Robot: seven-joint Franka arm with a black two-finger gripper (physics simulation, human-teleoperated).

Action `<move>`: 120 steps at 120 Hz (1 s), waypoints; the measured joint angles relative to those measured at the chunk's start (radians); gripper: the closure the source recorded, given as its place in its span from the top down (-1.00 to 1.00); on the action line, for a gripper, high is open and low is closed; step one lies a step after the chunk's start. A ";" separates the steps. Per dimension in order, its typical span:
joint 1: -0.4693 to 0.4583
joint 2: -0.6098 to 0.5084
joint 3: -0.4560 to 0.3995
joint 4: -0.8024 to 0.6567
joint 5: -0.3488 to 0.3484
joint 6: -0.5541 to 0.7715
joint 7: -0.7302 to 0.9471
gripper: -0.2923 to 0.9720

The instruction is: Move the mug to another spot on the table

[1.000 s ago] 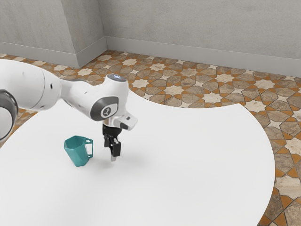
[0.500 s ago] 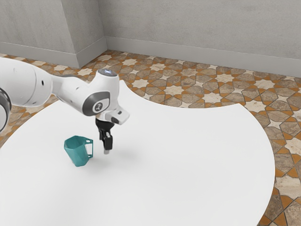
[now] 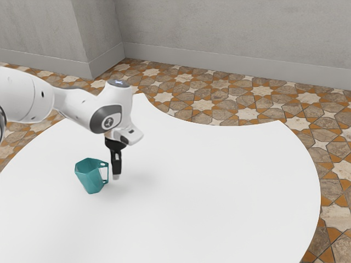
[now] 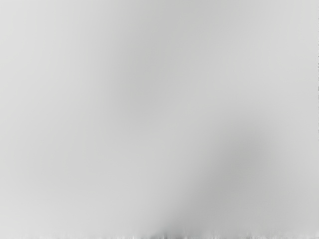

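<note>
Teal mug [image 3: 90, 175] upright on white counter [image 3: 219, 181], handle [image 3: 105, 173] toward jaws. Jaws vertical, just beside handle, not touching; apart or together: cannot tell.

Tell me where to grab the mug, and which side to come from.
Grip the mug by its handle, coming down from above. It stands open end up, and the handle juts out on the exterior view's right, the side facing the gripper. A pinch across that loop looks like the shortest hold.
</note>
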 joint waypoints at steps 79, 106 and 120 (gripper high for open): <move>0.018 -0.001 0.001 0.002 -0.011 -0.023 0.094 0.07; 0.015 0.007 0.002 0.004 -0.009 -0.044 0.072 0.02; 0.020 0.007 0.004 0.004 -0.005 -0.049 0.061 0.00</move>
